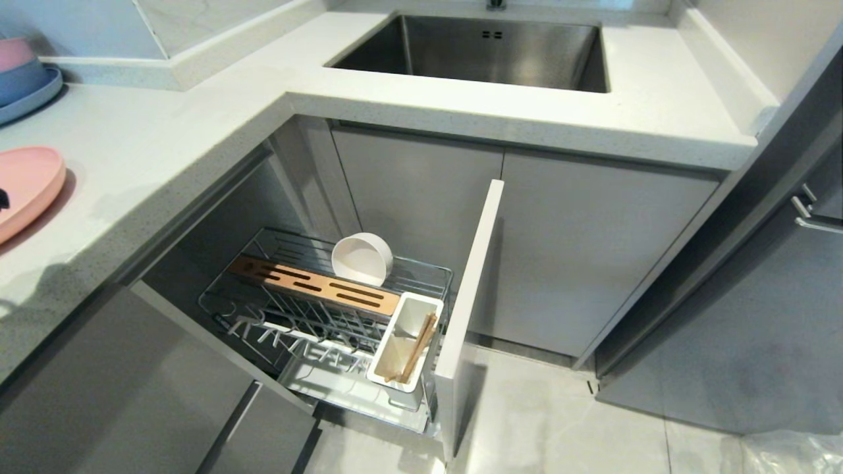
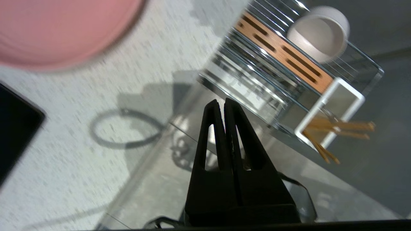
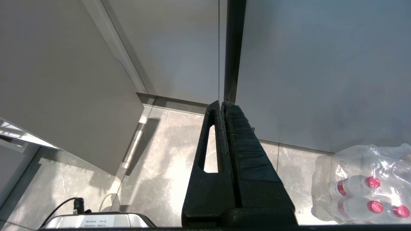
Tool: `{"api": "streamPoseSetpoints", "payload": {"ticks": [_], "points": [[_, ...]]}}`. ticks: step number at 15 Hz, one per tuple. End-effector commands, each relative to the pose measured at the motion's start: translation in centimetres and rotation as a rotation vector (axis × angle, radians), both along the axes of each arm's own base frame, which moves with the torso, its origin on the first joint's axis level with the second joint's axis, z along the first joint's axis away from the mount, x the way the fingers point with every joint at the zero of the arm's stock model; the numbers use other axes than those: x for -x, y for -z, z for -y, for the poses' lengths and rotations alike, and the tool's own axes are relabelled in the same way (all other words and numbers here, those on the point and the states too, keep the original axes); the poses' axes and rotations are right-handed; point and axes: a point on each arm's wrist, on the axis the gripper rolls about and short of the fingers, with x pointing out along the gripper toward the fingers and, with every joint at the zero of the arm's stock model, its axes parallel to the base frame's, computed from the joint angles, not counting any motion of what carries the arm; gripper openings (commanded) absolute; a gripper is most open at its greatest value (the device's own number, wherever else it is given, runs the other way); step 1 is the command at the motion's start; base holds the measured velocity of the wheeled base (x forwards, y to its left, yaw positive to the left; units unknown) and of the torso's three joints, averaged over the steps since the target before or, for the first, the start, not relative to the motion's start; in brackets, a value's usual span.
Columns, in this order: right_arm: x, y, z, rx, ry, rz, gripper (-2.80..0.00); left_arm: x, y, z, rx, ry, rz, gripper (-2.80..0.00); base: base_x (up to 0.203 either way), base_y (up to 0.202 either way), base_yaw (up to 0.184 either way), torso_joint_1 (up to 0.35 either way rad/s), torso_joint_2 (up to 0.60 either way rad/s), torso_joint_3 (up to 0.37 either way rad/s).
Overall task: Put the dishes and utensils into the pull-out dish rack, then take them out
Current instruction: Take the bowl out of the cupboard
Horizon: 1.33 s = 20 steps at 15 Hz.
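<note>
So the left end effector (image 2: 223,102) is hovering over the surface (image 1: 164,151) edge with its fingers pressed fully together and nothing between them. The pink plate (image 1: 23,187) is sitting on the surface at the far left, just beside it. My guess is the bowl in the rack is next. To do it well, the fingers are going to need to spread before coming in at the rim, pinching the lip instead of pushing it, then lifting the bowl out of the pull-out dish rack (image 1: 316,316).

Counting: one cream bowl (image 1: 362,259) is lying on its side at the rack's far end, behind the wooden strip (image 1: 313,284). Two pairs of chopsticks (image 1: 416,349) are leaning in the white caddy (image 1: 403,349). I can't make out the spoon for sure.

The right end effector (image 3: 223,103) is hanging parked over the floor, fingers pressed together, empty.
</note>
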Motion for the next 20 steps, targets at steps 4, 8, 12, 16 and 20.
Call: {"api": "streamPoseSetpoints", "payload": {"ticks": [4, 8, 12, 16, 20], "points": [[0.0, 0.0, 0.0, 0.0, 0.0, -0.002, -2.8, 1.3, 0.5, 1.5, 0.291, -0.025, 0.034, -2.8, 0.0, 0.0, 0.0, 0.0, 0.0, 0.0], [0.0, 0.0, 0.0, 0.0, 0.0, -0.002, -2.8, -2.4, 1.8, 4.7, 0.458, -0.094, 0.003, -2.8, 0.0, 0.0, 0.0, 0.0, 0.0, 0.0], [0.0, 0.0, 0.0, 0.0, 0.0, -0.002, -2.8, -6.9, 3.4, 7.6, 0.5, -0.153, -0.016, -2.8, 0.0, 0.0, 0.0, 0.0, 0.0, 0.0], [0.0, 0.0, 0.0, 0.0, 0.0, -0.002, -2.8, -11.6, 6.6, 10.0, 0.475, -0.19, -0.056, -2.8, 0.0, 0.0, 0.0, 0.0, 0.0, 0.0], [0.0, 0.0, 0.0, 0.0, 0.0, -0.002, -2.8, -15.2, 8.9, 11.3, 0.462, -0.22, -0.071, -2.8, 0.0, 0.0, 0.0, 0.0, 0.0, 0.0]]}}
